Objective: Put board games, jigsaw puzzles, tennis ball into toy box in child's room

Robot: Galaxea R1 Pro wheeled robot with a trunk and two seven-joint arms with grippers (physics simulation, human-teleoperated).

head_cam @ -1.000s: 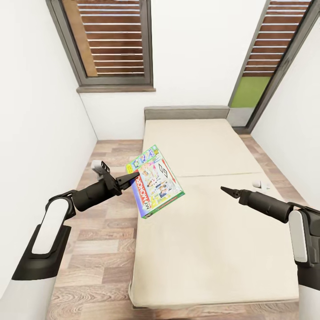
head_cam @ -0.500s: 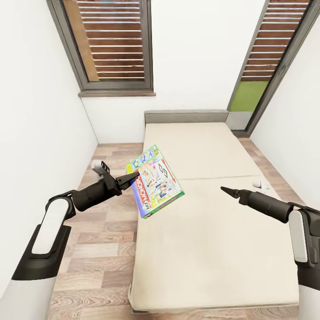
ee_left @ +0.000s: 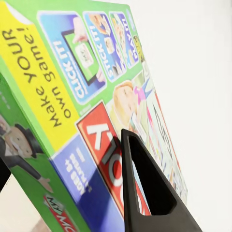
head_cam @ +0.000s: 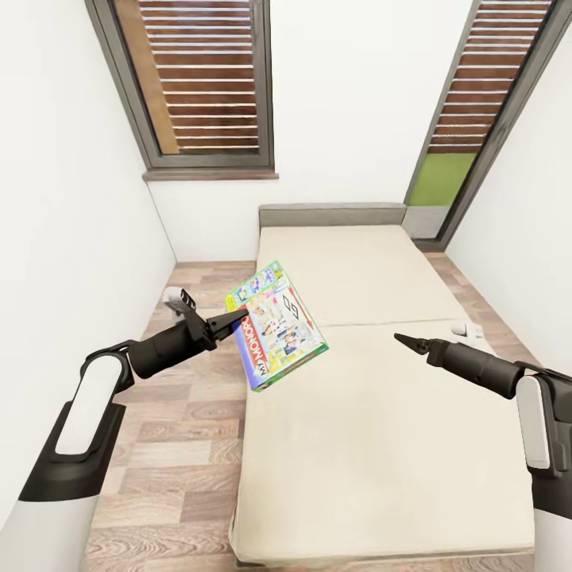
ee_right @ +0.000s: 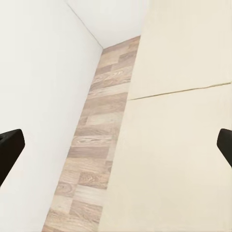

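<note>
From our head camera, our left gripper (head_cam: 236,318) pinches a Monopoly board game (head_cam: 276,324), tilted in the air over the left edge of the bed (head_cam: 381,413). Our right gripper (head_cam: 403,342) hangs over the bed, and here we cannot tell its gap

Left wrist: a black finger (ee_left: 145,188) presses the game's lid (ee_left: 96,106)

Right wrist: both fingertips (ee_right: 9,150) sit wide apart above the mattress (ee_right: 179,145) and wood floor (ee_right: 92,145)
</note>
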